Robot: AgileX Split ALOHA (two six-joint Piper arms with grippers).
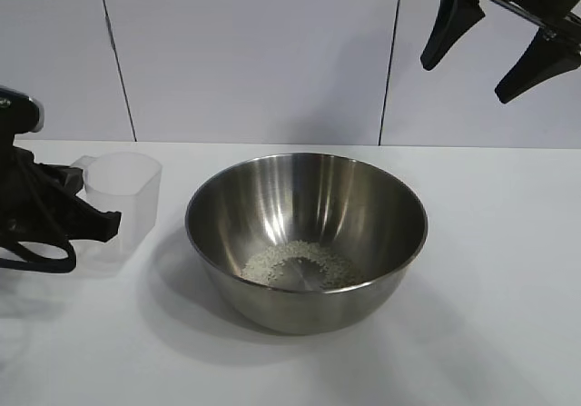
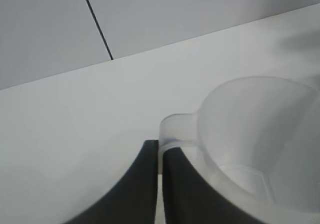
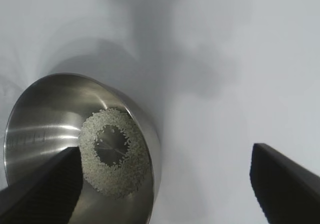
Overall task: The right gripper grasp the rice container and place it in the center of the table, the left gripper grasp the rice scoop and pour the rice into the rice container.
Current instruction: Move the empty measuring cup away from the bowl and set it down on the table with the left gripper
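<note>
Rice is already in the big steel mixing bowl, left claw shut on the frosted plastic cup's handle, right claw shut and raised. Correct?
One error: the black right claw is open, fingers splayed, per the exterior and right wrist views. The rest holds: white rice lies in the steel mixing bowl, and the left claw is shut on the frosted plastic cup's handle.

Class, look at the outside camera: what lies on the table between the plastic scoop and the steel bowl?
Nothing: in the exterior view, only bare white table separates the rice scoop from the rice container.

The large shiny steel bowl [image 1: 307, 233] blocks the middle of the white matte table [image 1: 490, 315], the small frosted plastic cup [image 1: 121, 202] stands near its left, and the right side lies free.
</note>
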